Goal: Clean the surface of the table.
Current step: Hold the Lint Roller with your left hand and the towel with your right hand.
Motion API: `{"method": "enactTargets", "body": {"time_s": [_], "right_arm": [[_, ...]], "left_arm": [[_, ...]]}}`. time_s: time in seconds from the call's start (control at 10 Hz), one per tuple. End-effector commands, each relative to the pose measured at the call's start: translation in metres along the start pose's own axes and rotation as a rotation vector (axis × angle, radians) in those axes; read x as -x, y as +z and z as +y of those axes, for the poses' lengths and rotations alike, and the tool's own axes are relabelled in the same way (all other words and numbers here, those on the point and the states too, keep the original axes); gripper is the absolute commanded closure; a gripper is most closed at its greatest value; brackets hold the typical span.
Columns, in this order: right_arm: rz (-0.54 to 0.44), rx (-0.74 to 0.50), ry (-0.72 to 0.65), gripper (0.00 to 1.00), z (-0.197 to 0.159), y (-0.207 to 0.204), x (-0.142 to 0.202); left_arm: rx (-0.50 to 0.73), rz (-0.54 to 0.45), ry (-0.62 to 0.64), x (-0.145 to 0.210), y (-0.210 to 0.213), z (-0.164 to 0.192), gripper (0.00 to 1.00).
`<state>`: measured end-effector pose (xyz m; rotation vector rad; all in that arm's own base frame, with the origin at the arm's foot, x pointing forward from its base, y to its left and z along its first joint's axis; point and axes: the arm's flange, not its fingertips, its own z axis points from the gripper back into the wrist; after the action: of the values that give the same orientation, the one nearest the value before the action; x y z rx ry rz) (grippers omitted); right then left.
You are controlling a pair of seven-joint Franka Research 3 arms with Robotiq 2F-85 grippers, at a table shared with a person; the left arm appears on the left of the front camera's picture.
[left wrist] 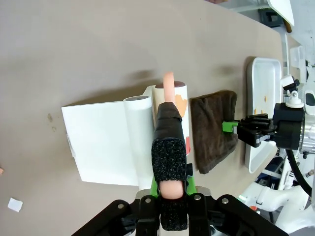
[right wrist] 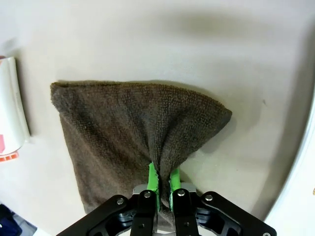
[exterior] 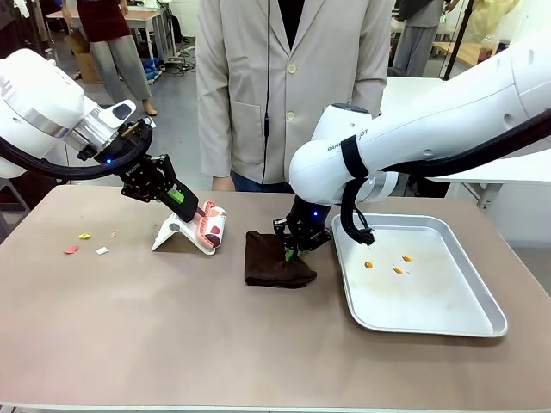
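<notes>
Robot's left fingers [left wrist: 170,152] clamped on lint roller [exterior: 212,225] handle, right fingers [right wrist: 153,178] pinched shut on brown cloth [right wrist: 118,123], taupe surface [exterior: 172,335] lay directly beneath both, cloth resting on it

The left arm [exterior: 39,107] is extended from the left side, and the left end effector [exterior: 183,199] is angled down toward the middle, clamped on a handle [left wrist: 169,81]. The right arm [exterior: 448,112] is reached across the middle; the right end effector [exterior: 294,248] is pointed down, pinched on a cloth [right wrist: 123,123].
</notes>
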<state>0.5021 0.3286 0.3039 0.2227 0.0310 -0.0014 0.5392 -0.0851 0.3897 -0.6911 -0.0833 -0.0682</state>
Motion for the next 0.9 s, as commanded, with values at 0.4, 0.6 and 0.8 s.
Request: {"method": "enactTargets", "body": {"time_s": [0.4, 0.6, 0.8], "right_arm": [[0.136, -0.627, -0.055, 1.00, -0.067, 0.025, -0.010], [0.181, -1.018, -0.028, 1.00, -0.096, 0.035, -0.007], [0.221, -1.278, -0.046, 1.00, -0.123, 0.041, 0.000]], "left_arm": [[0.234, -0.063, -0.067, 0.017, 0.045, 0.012, 1.00], [0.406, -0.046, -0.111, 0.029, 0.061, 0.018, 1.00], [0.563, -0.017, -0.111, 0.045, 0.090, 0.038, 1.00]]}}
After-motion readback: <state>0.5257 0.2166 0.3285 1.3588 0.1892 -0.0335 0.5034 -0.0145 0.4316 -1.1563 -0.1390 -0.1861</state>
